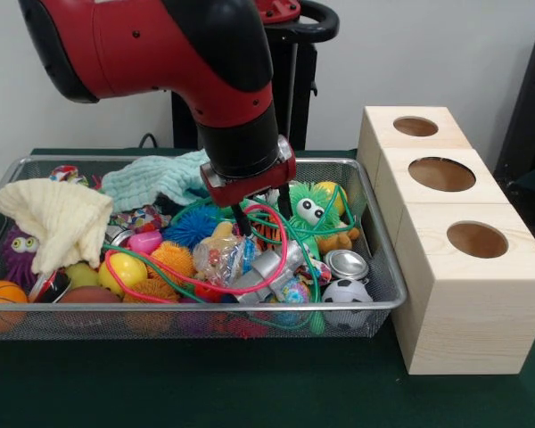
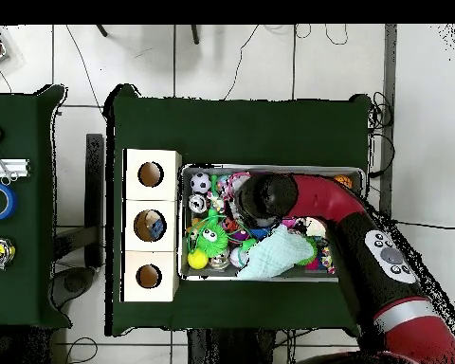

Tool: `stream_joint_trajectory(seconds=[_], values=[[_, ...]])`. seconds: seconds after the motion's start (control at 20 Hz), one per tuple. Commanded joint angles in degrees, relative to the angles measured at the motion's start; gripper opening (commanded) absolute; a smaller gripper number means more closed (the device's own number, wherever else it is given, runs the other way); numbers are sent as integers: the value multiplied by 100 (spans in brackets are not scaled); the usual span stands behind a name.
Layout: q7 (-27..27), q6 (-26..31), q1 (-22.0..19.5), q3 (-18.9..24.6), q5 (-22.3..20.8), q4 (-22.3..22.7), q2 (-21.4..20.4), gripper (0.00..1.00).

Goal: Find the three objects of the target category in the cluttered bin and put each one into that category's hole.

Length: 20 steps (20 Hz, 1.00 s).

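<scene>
The arm reached down from upper left over the bin (image 1: 374,299), at centre left of the frame. The gripper (image 1: 260,214) hung among toys beside a green plush (image 1: 308,209); its grip could not be told. Three boxes (image 1: 455,259) stood at right.

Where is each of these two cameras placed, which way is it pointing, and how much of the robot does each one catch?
Front view: sits across the table, facing the robot; shows the bin, three wooden boxes, and the red arm with its claw lowered into the toys.
Overhead view: looks straight down; the arm reaches up from the bottom over the bin.
Shared: bin, boxes, arm.
</scene>
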Motion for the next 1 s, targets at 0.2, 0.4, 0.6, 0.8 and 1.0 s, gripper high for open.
stream_joint_trajectory(seconds=[0.2, 0.4, 0.6, 0.8, 1.0], values=[[282, 1349, 394, -359, 31, -981, -292, 100], [336, 1700, 533, -397, 48, -1193, -280, 100], [281, 2079, 616, -380, 84, -1479, -158, 100], [56, 2007, 531, -270, 95, -1557, -68, 100], [-439, 2062, 355, -92, 94, -1954, 289, 100]])
